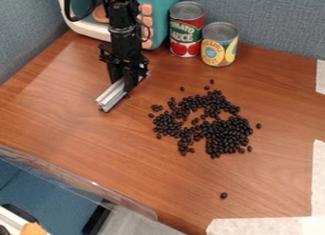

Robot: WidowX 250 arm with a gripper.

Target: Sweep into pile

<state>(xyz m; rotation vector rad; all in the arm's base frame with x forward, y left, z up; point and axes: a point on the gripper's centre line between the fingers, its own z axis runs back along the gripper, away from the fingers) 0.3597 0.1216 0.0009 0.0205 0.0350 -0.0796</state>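
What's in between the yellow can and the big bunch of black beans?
Two stray beans, close to the bunch, and otherwise bare wooden table up to the yellow can. The camera view shows this.

Red can (185, 32), at worktop's (127, 148) far edge: "TOMATO SAUCE". Yellow can (219, 46) beside it: "PINEAPPLE", remainder illegible.

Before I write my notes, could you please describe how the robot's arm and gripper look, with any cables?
The arm is black, narrow and jointed, with boxy sections. A black cable loops out at its side, in front of the toy oven. The gripper is also black, with two fingers below a wider, angular body.
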